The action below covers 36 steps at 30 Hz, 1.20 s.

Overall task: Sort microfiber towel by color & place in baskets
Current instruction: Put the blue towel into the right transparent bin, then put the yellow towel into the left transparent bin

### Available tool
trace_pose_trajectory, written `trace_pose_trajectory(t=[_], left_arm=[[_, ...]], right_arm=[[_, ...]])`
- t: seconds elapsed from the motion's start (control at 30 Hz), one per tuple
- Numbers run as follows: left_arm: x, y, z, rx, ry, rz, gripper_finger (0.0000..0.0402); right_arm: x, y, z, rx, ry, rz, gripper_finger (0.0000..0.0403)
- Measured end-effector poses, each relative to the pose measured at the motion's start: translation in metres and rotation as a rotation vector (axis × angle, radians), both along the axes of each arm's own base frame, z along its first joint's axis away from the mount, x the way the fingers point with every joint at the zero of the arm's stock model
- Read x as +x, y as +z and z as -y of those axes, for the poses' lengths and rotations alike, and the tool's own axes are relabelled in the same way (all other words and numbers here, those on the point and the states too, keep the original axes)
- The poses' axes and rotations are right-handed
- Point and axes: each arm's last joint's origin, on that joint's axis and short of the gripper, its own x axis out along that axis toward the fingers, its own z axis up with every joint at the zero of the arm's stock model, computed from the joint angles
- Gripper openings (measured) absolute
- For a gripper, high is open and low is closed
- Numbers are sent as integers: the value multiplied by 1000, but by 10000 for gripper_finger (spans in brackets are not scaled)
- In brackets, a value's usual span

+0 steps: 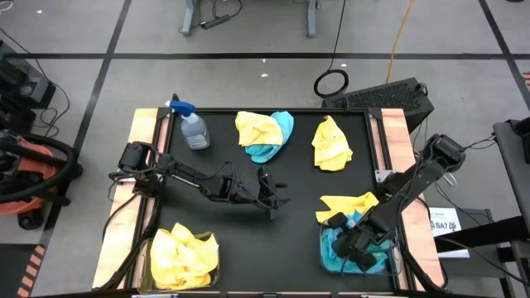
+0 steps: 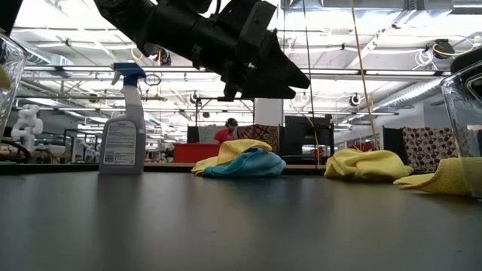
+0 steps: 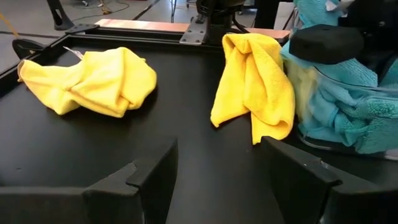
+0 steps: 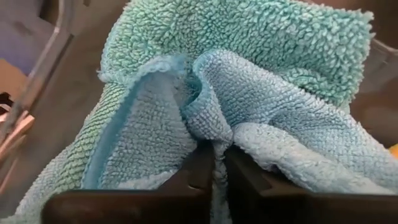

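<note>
My right gripper [image 1: 358, 246] is down in the right clear basket [image 1: 396, 248] at the table's near right and is shut on a turquoise towel [image 4: 249, 81]. A yellow towel [image 1: 348, 204] hangs over that basket's far rim. The left basket [image 1: 149, 248], near left, holds yellow towels [image 1: 184, 257]. My left gripper [image 1: 270, 199] hovers open over the middle of the table, touching nothing. At the far side, a yellow and a turquoise towel lie bunched together [image 1: 265, 134], and a lone yellow towel [image 1: 331, 142] lies to their right. My right gripper pinches a bunched fold of the turquoise towel [image 4: 214, 146] between its two fingers; several layers seem gathered there. The fingers come from above, slanting down into the basket. The rest of the towel lies slack in the basket around them.
A clear spray bottle with a blue trigger [image 1: 192, 126] stands at the table's far left. Wooden strips [image 1: 142, 132] run along the left and right table edges. Bare black tabletop lies between the two baskets and under my left gripper [image 3: 214, 180].
</note>
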Motion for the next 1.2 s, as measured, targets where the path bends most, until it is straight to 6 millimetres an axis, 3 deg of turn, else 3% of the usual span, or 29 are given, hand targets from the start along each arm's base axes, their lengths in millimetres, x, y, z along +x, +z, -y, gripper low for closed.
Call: trace_pose_trajectory(t=[0.3,0.47,0.83,1.07,1.2], left_arm=[[0,-1,0,-20,7,-4,235],[-1,-2,0,-11,5,-19,235],[-1,-2,-2,9,4,-27,235],[0,-2,-4,24,15,-27,235],[0,-1,-14,110,150,-20,235]], right_arm=[[-11,36,8,153,-52,84,160],[-19,55,13,224,-67,135,199],[-39,88,28,337,-49,247,180],[-51,100,47,257,-120,353,161],[-51,107,55,179,-188,504,163]])
